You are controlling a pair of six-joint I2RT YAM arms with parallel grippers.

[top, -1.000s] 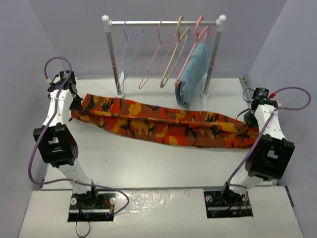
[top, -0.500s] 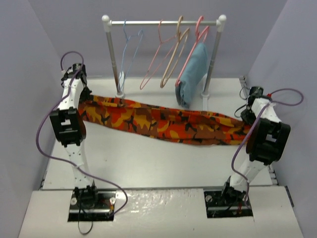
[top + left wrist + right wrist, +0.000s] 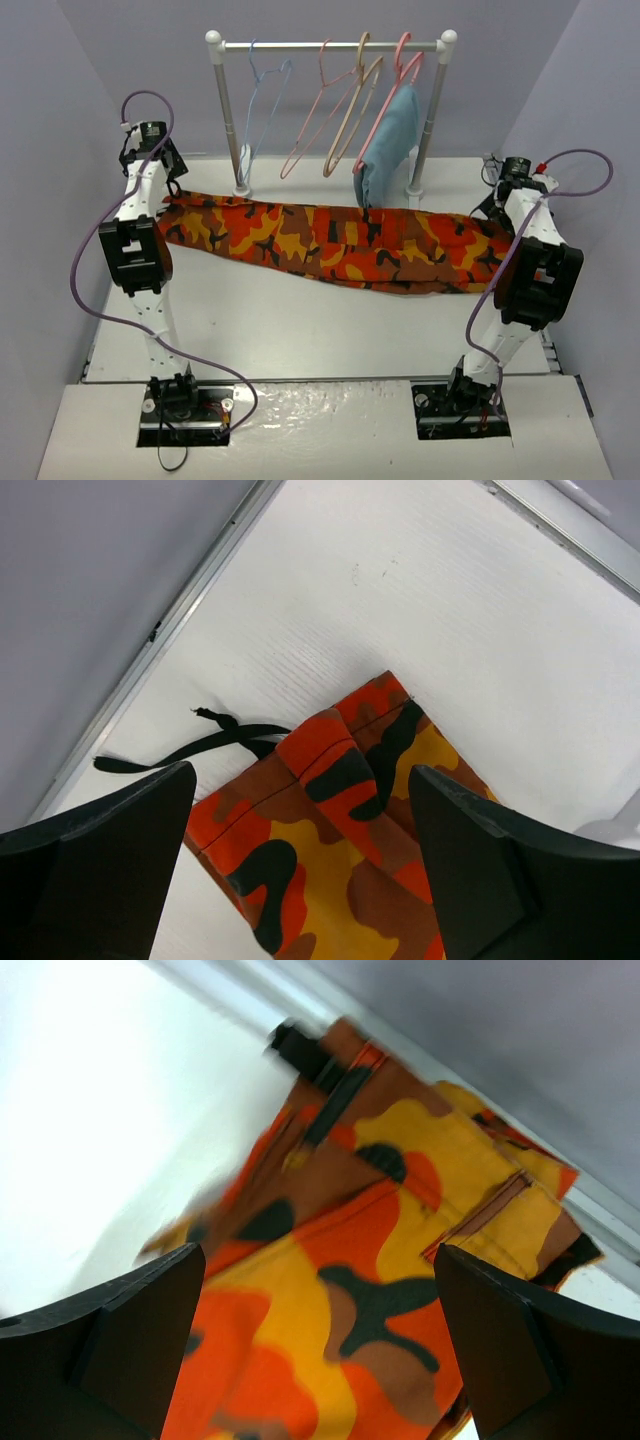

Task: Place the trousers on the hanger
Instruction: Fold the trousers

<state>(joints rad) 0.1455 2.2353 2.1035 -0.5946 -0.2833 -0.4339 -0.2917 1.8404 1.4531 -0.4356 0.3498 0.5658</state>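
At the far left of the worktop [image 3: 300,330], the left pincer [image 3: 300,772] is hanging over one end of the trousers [image 3: 330,245], its fingers standing wide apart and gripping nothing. A black drawstring [image 3: 200,742] is trailing from that end onto the bare surface. The trousers are lying flat across the worktop, stretching from one pincer to the other just in front of the rack's [image 3: 330,45] feet. Behind them, the hanger [image 3: 262,105] is hanging empty near the left end of the rack's rail. At the far right, the right pincer [image 3: 318,1252] is hovering above the trousers' other end, likewise spread wide and holding nothing.
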